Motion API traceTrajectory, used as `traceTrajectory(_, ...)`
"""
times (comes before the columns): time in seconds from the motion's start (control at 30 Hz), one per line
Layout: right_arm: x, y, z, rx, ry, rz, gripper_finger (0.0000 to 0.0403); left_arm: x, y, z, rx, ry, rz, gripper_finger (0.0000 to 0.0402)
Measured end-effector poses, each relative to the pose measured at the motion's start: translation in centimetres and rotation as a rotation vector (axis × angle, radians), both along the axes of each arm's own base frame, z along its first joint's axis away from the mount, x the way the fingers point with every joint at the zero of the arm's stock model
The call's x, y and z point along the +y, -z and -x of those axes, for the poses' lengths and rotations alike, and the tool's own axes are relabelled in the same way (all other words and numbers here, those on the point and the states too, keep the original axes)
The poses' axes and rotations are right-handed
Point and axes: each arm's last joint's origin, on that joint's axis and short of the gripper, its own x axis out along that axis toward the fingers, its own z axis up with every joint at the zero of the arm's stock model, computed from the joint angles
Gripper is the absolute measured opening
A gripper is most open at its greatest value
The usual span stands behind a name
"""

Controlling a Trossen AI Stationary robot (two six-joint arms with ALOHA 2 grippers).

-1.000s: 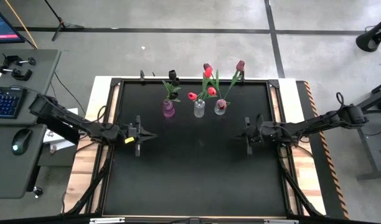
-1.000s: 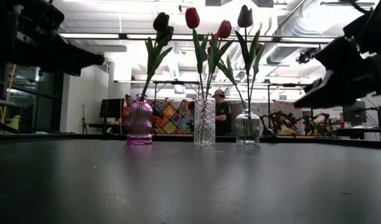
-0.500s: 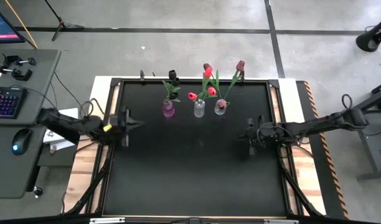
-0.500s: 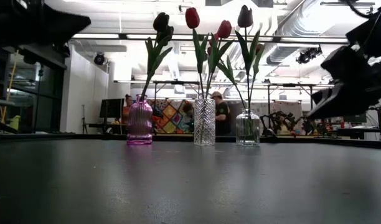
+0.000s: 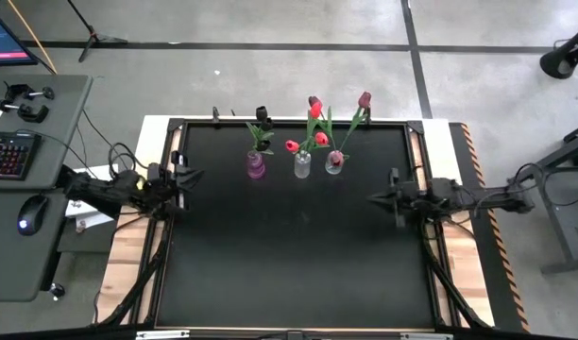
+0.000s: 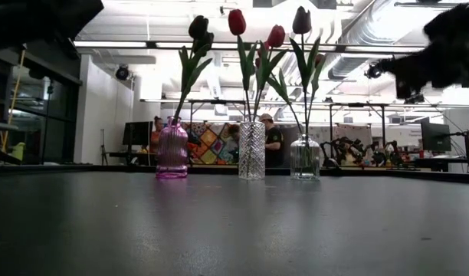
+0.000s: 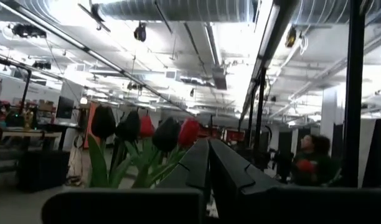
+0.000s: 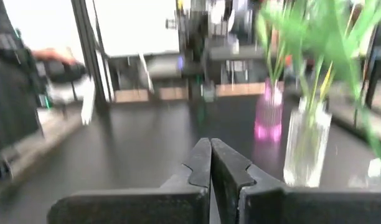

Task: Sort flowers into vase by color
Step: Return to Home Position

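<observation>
Three vases stand in a row at the far middle of the black table. The purple vase [image 5: 256, 165] [image 6: 172, 149] holds dark-headed flowers [image 6: 198, 27]. Red flowers [image 6: 236, 21] fill the cut-glass vase [image 5: 302, 165] [image 6: 251, 151]. A maroon flower [image 6: 301, 21] stands in the round clear vase [image 5: 334, 161] [image 6: 305, 157]. My left gripper [image 5: 196, 175] [image 7: 209, 149] is shut and holds nothing, raised at the table's left edge and pointing slightly upward. My right gripper [image 5: 372, 198] [image 8: 210, 149] is shut and holds nothing, level above the table's right side.
The table's raised frame [image 5: 166, 217] runs along its edges. A desk with a keyboard [image 5: 6, 156] and a mouse [image 5: 26, 224] stands beyond the left edge. People [image 6: 273, 142] show in the room behind the table.
Both arms have drawn back from the table's middle. My left gripper has gone toward the left edge and up, tipping its tips upward. My right gripper has gone toward the right edge and up, coming level. Both stayed shut. The vases and flowers have not moved.
</observation>
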Motion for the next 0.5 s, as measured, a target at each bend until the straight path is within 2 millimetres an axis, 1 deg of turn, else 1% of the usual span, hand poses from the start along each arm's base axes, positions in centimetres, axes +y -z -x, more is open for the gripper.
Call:
traceTrajectory(0.17, 0.0, -1.5, 0.4, -0.167, 0.000, -0.013, 0.0000, 0.0, 0.2, -0.1, 0.022, 0.002, -0.005, 0.0001)
traceTrajectory(0.23, 0.0, -1.7, 0.4, -0.186, -0.005, -0.014, 0.0000, 0.0, 0.3, -0.2, 0.035, 0.001, -0.007, 0.0001)
traceTrajectory(0.5, 0.0, -1.5, 0.4, -0.163, -0.008, -0.012, 0.0000, 0.0, 0.4, -0.2, 0.042, -0.002, -0.008, 0.0001)
